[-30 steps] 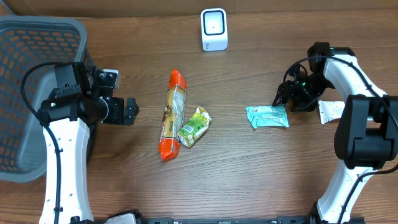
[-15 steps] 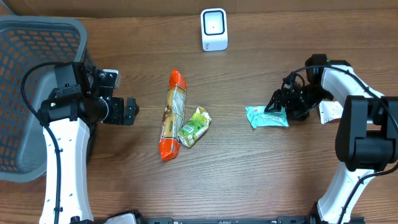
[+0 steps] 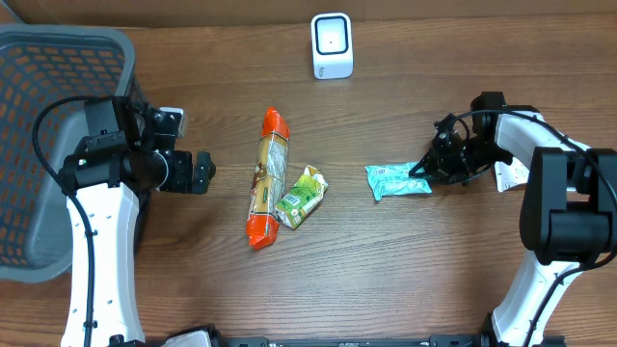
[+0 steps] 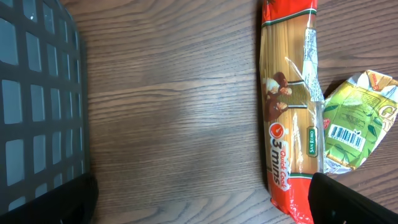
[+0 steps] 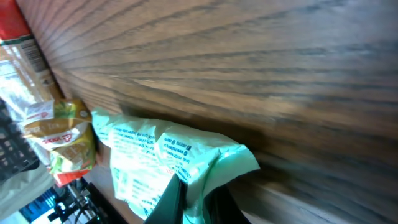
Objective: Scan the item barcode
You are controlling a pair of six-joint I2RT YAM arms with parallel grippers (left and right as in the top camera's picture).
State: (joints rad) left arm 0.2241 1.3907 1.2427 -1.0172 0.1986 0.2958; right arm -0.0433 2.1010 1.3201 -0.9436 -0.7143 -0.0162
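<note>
Green packet (image 3: 397,180) juts leftward from the right pincer (image 3: 423,172), which clamps its right edge.

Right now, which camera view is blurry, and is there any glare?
Right wrist view: the table wood is smeared and the frame tilted, though the mint packet stays fairly crisp. Left wrist view: sharp, the barcode on the green pouch clear, a pale sheen on the wood. Overhead view: even light, soft shadows, no blur.
</note>
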